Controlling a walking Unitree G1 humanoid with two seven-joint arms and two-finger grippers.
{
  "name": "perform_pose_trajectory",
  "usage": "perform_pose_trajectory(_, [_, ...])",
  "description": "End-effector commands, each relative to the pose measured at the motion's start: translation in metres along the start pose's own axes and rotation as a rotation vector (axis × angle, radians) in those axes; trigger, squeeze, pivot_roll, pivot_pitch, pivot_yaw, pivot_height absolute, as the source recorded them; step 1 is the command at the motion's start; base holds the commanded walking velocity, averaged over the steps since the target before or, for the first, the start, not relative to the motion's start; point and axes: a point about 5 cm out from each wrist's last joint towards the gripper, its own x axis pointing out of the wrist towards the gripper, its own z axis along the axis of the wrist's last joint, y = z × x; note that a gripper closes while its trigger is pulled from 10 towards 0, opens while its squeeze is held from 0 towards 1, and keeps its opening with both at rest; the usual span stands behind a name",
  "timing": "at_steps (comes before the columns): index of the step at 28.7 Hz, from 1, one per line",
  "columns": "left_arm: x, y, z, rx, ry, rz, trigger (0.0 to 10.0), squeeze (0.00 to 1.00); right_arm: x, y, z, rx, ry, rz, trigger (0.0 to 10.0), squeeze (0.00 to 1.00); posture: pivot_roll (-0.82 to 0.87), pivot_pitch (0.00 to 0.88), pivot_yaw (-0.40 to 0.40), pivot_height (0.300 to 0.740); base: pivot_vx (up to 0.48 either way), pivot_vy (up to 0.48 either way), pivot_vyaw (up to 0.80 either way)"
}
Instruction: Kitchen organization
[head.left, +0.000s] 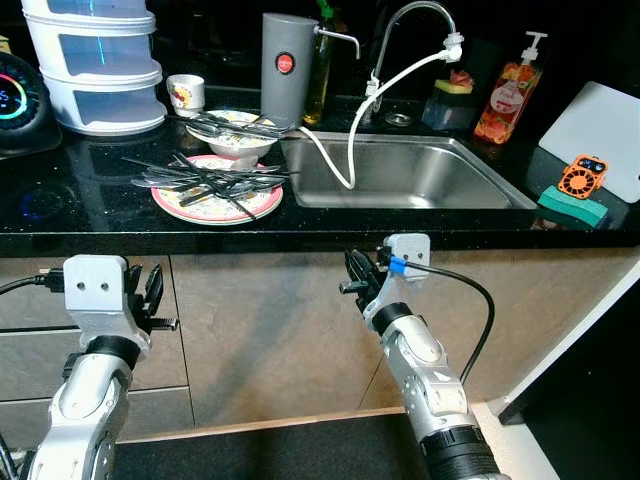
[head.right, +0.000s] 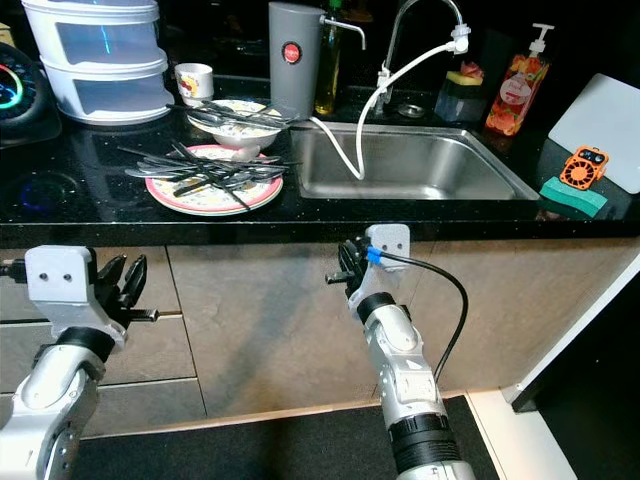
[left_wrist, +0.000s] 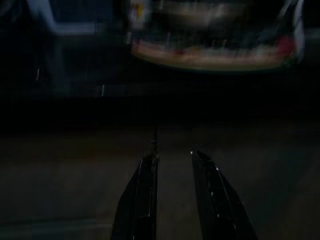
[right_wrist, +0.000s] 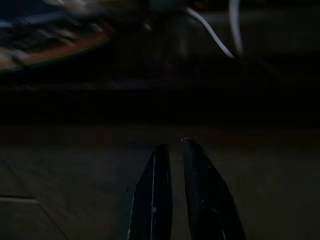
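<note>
Both claws hang below the black desk (head.left: 90, 225) edge, before the cabinet fronts: left claw (head.left: 152, 292) and right claw (head.left: 358, 278), each holding nothing. On the desk, one pink-rimmed plate (head.left: 217, 203) carries a heap of cutlery (head.left: 205, 177); one bowl (head.left: 236, 138) behind it holds more. One steel sink (head.left: 405, 172) sits right of them, with one soap bottle (head.left: 507, 93) and one green sponge (head.left: 573, 205).

Left wrist view: two fingers (left_wrist: 141, 197) slightly parted, plate blurred beyond.

Right wrist view: two fingers (right_wrist: 155, 195) nearly together.
</note>
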Motion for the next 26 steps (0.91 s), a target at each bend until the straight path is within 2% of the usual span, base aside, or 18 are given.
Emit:
perform_pose_trajectory(1, [-0.009, 0.006, -0.007, 0.041, 0.054, 0.013, 10.0, 0.0, -0.013, -0.022, -0.005, 0.039, 0.022, -0.116, 10.0, 0.0, 0.01, 0.09, -0.09, 0.74, 0.0, 0.0, 0.0])
perform_pose_trajectory(3, [-0.011, 0.006, -0.008, 0.05, 0.067, 0.005, 10.0, 0.0, -0.023, -0.037, -0.015, 0.091, 0.052, -0.204, 10.0, 0.0, 0.02, 0.097, -0.088, 0.74, 0.0, 0.0, 0.0])
perform_pose_trajectory(7, [-0.009, 0.004, -0.007, 0.041, 0.064, -0.006, 10.0, 0.0, -0.029, -0.04, -0.023, 0.118, 0.083, -0.23, 10.0, 0.0, 0.02, 0.096, -0.05, 0.74, 0.0, 0.0, 0.0])
perform_pose_trajectory(9, [-0.005, 0.0, -0.006, 0.031, 0.06, -0.033, 10.0, 0.0, -0.029, -0.034, -0.026, 0.135, 0.095, -0.21, 10.0, 0.0, 0.03, 0.094, -0.028, 0.74, 0.0, 0.0, 0.0])
perform_pose_trajectory(10, [0.0, -0.006, -0.007, 0.025, 0.062, -0.068, 10.0, 0.0, -0.027, -0.025, -0.029, 0.133, 0.117, -0.168, 10.0, 0.0, 0.02, 0.109, -0.017, 0.74, 0.0, 0.0, 0.0])
perform_pose_trajectory(11, [0.0, -0.006, -0.007, 0.025, 0.062, -0.068, 10.0, 0.0, -0.027, -0.025, -0.029, 0.133, 0.117, -0.168, 10.0, 0.0, 0.02, 0.109, -0.017, 0.74, 0.0, 0.0, 0.0])
perform_pose_trajectory(12, [0.003, -0.011, -0.006, 0.017, 0.063, -0.083, 10.0, 0.0, -0.026, -0.018, -0.032, 0.115, 0.137, -0.133, 10.0, 0.0, 0.02, 0.092, -0.009, 0.74, 0.0, 0.0, 0.0])
perform_pose_trajectory(19, [0.005, -0.013, -0.007, -0.018, 0.066, -0.067, 10.0, 0.0, -0.023, -0.009, -0.035, 0.104, 0.171, -0.088, 10.0, 0.0, 0.02, 0.104, -0.02, 0.74, 0.0, 0.0, 0.0])
perform_pose_trajectory(23, [0.004, -0.012, -0.008, -0.01, 0.072, -0.042, 10.0, 0.0, -0.019, -0.006, -0.035, 0.087, 0.189, -0.057, 10.0, 0.0, 0.02, 0.107, -0.033, 0.74, 0.0, 0.0, 0.0])
perform_pose_trajectory(26, [0.004, -0.011, -0.008, -0.018, 0.071, -0.03, 10.0, 0.0, -0.018, -0.004, -0.034, 0.055, 0.192, -0.028, 10.0, 0.0, 0.01, 0.097, -0.035, 0.74, 0.0, 0.0, 0.0])
